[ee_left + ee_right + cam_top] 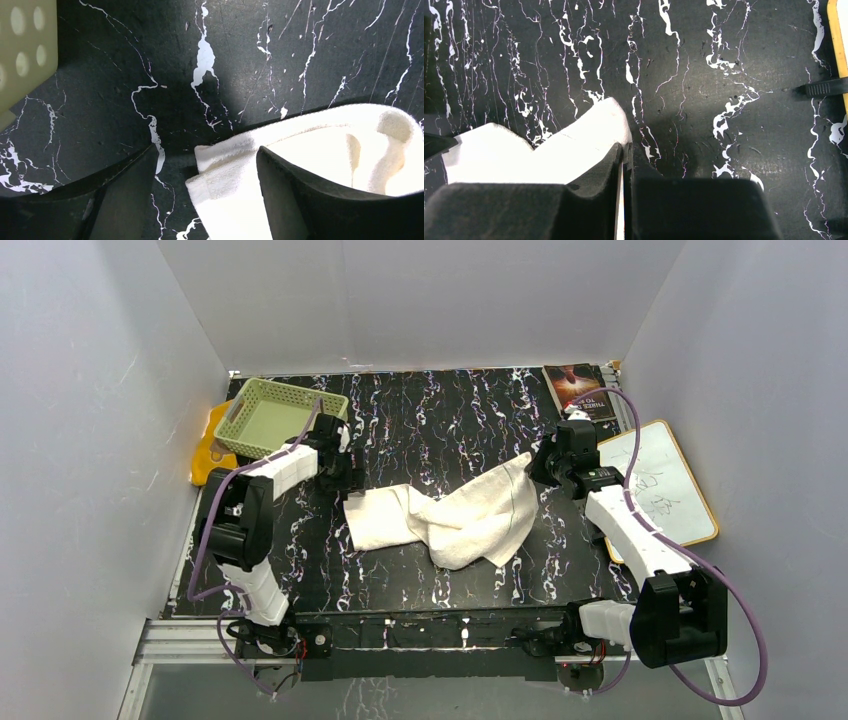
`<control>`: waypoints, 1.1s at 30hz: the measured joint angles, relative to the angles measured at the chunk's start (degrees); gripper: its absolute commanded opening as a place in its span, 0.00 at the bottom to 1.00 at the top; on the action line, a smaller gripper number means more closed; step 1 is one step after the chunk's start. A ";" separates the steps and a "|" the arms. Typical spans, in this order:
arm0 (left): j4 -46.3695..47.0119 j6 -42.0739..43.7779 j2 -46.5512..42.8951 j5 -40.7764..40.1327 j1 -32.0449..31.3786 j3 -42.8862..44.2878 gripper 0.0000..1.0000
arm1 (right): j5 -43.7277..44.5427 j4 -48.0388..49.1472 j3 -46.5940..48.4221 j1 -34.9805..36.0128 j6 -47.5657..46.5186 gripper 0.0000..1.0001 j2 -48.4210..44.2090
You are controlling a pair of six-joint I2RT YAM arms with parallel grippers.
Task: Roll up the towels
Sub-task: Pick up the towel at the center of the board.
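The cream-white towel [455,515] lies crumpled across the middle of the black marble table. My left gripper [345,475] is open at its left end. In the left wrist view, the towel's folded corner [225,170] lies between the spread fingers of the left gripper [205,150]. My right gripper [540,465] is shut on the towel's raised right corner. In the right wrist view, the towel [549,150] is pinched between the closed tips of the right gripper [625,147]. An orange-yellow plastic thing pokes out from under the basket.
The pale green slotted basket [280,415] stands at the back left, close to my left arm, and shows in the left wrist view [25,45]. A book [578,388] lies at the back right. A whiteboard [660,485] with a yellow frame lies by the right arm.
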 measured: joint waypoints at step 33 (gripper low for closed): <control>-3.56 -3.06 -17.03 2.10 3.98 -3.67 0.00 | 2.27 -2.64 5.53 0.00 -1.29 0.00 -5.88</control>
